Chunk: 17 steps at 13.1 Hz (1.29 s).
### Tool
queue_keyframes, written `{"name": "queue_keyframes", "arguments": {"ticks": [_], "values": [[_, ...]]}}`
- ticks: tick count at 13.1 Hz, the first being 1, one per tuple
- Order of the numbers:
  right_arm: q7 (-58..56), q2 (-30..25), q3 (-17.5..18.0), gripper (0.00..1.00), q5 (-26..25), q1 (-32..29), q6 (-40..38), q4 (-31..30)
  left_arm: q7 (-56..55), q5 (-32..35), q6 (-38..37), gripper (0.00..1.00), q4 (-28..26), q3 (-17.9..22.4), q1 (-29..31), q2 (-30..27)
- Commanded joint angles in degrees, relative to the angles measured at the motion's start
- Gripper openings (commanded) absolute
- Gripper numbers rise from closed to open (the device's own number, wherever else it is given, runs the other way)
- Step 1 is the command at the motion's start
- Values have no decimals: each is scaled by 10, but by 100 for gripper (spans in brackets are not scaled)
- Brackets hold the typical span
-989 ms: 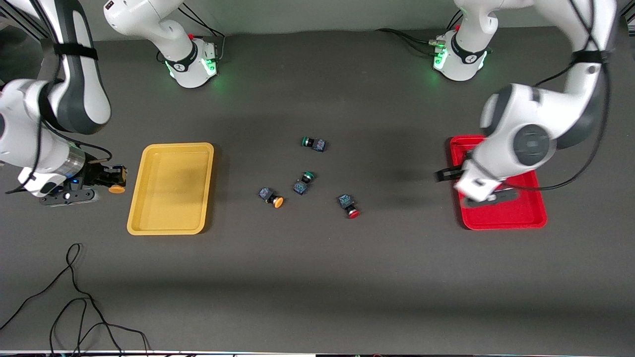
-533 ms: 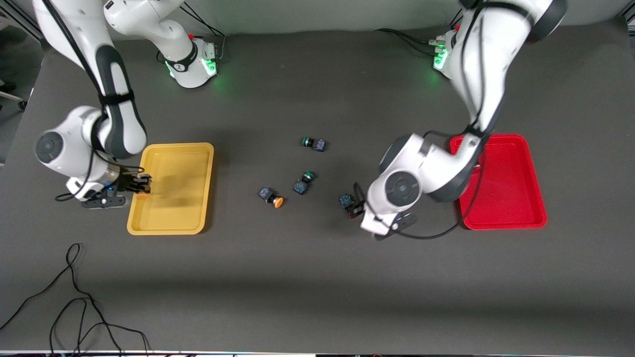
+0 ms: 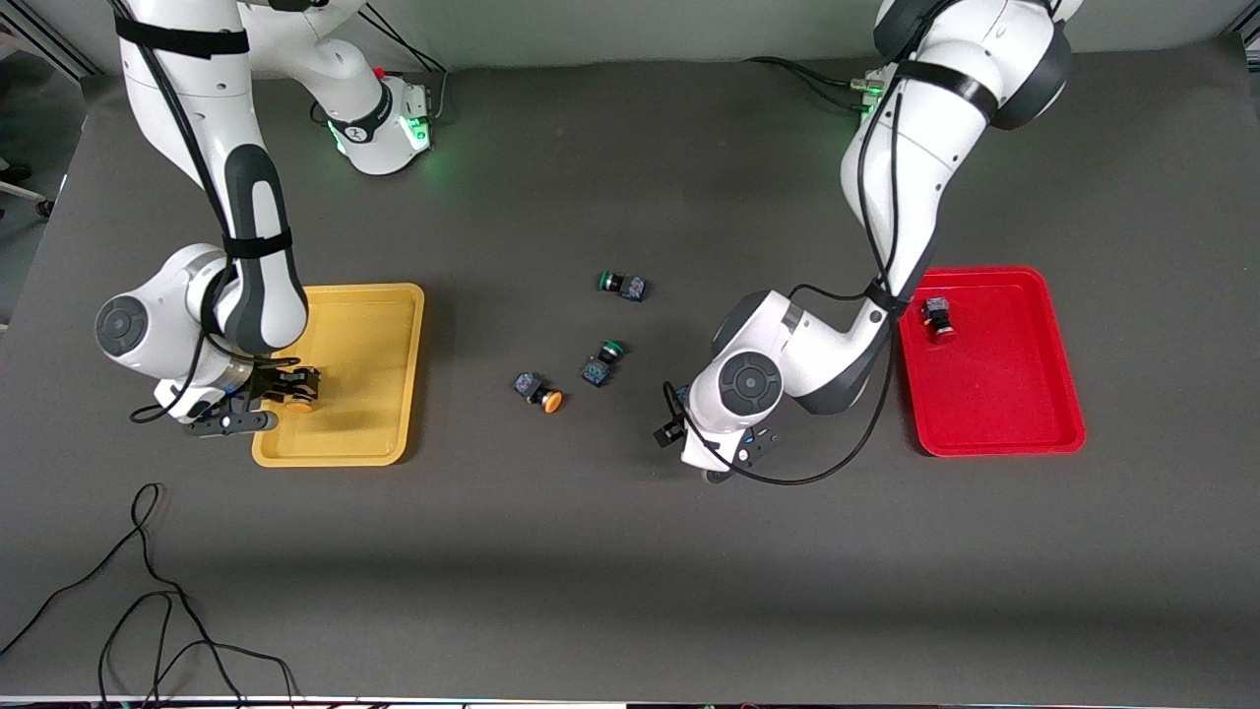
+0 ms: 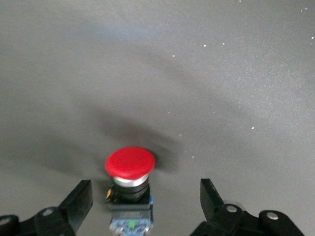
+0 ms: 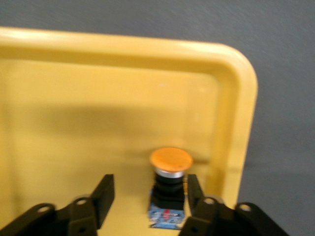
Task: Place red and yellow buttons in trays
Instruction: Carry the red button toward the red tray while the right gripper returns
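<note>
Red button (image 4: pixel 130 184) lying on its side, between open left hand (image 4: pixel 147 206) fingers

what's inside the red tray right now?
One red-capped button lies in the red tray, in the part farther from the front camera, toward the right arm's end. The rest of the floor shows bare; the left arm covers only that rim.

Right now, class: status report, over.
Left gripper open around red button on table. Right gripper open, yellow button between, over yellow tray. Nothing in the way.
</note>
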Motion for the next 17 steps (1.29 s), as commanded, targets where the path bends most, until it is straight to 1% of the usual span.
{"name": "queue_keyframes", "arguments": {"ticks": [1, 2, 3, 4, 5, 6, 7, 8, 10, 12, 13, 14, 15, 16, 17], "values": [[8, -17, -42, 100, -21, 21, -103, 70, -10, 12, 34, 83, -3, 9, -17, 11], [33, -19, -52, 100, -46, 31, -149, 108, -8, 14, 34, 40, -4, 10, -15, 11], [66, -23, -53, 100, -68, 35, -197, 147, -9, 14, 32, 0, -4, 10, -15, 10], [96, -29, -52, 100, -91, 42, -242, 183, -9, 15, 26, 0, -4, 10, -15, 9], [117, -35, -52, 100, -100, 44, -269, 209, -7, 15, 23, 0, -4, 11, -14, 7], [123, -35, -51, 100, -101, 59, -278, 224, -7, 16, 19, 0, -3, 12, -14, 1], [118, -35, -51, 100, -103, 79, -277, 231, -3, 19, -14, 0, 3, 13, -3, -11], [115, -34, -49, 100, -103, 102, -277, 232, 17, 33, -70, 0, 14, 10, 22, -28], [113, -30, -44, 100, -98, 143, -272, 235, 133, 38, -179, 0, 14, 11, 64, -70], [110, -24, -27, 100, -96, 190, -249, 235, 239, 41, -237, 0, -1, 12, 128, -111], [102, -21, -15, 100, -94, 207, -232, 232, 304, 47, -245, 0, -28, 13, 157, -137], [75, -21, 4, 100, -94, 219, -210, 228, 362, 61, -241, 0, -73, 14, 186, -169], [42, -21, 25, 100, -93, 225, -186, 224, 399, 65, -229, 0, -126, 13, 224, -199], [11, -21, 41, 100, -93, 226, -166, 217, 438, 71, -210, 0, -179, 13, 248, -228], [-11, -23, 55, 100, -93, 225, -137, 201, 492, 86, -173, 0, -251, 13, 280, -269]]}}
